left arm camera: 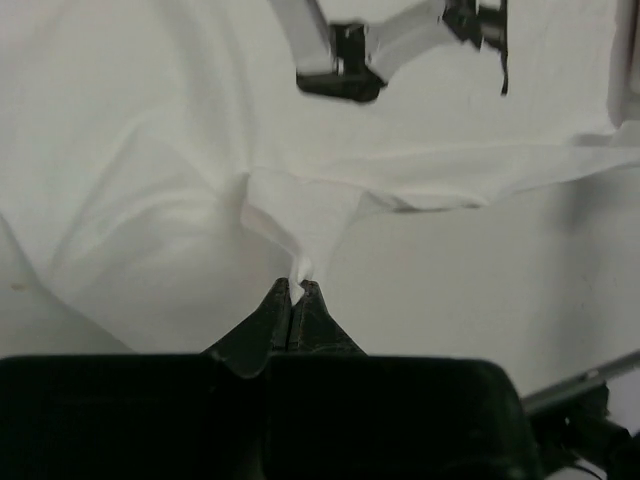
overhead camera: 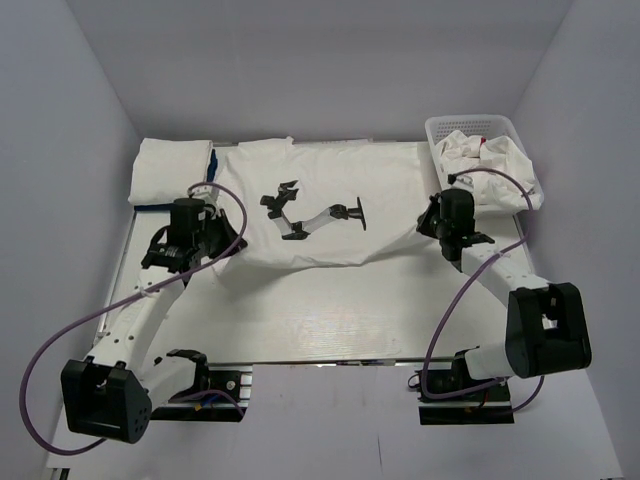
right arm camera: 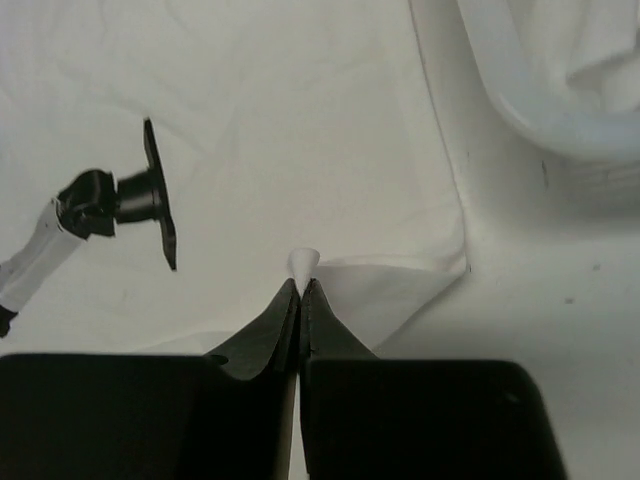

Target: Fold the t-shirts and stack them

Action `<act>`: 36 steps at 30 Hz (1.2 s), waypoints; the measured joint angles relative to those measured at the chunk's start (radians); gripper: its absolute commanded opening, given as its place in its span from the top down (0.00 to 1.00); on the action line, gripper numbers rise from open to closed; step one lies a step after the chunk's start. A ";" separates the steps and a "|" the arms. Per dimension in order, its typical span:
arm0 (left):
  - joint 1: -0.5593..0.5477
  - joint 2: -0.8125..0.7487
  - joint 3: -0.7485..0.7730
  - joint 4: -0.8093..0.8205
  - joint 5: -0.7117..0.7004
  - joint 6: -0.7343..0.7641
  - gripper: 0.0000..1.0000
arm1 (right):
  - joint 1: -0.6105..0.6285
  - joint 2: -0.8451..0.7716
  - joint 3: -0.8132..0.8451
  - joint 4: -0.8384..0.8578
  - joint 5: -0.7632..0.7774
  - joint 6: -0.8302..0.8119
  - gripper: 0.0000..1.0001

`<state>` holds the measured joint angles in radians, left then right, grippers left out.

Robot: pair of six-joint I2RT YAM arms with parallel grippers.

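A white t-shirt (overhead camera: 320,180) with a black and grey print lies spread flat on the table's far half. My left gripper (overhead camera: 222,243) is shut on a pinch of the t-shirt's near left edge (left arm camera: 300,262), lifting a small peak of cloth. My right gripper (overhead camera: 430,222) is shut on a pinch of the near right edge (right arm camera: 303,262), beside the shirt's corner (right arm camera: 455,262). A folded white shirt stack (overhead camera: 172,170) with blue cloth under it lies at the far left. More white shirts (overhead camera: 495,160), one showing a bit of red, fill the basket.
A white plastic mesh basket (overhead camera: 470,123) stands at the far right corner, its rim showing in the right wrist view (right arm camera: 520,110). Bare table (overhead camera: 330,310) lies between the shirt and the arm bases. White walls enclose the table.
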<state>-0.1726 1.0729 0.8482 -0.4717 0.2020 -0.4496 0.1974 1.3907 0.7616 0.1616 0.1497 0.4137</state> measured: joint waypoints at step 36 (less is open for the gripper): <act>-0.003 -0.219 -0.211 -0.766 0.245 -0.317 0.00 | -0.001 -0.234 -0.128 -0.844 0.222 0.472 0.10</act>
<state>-0.1753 0.8536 0.6373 -1.2377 0.4469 -0.7670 0.1963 1.1568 0.6338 -0.6827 0.3714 0.8860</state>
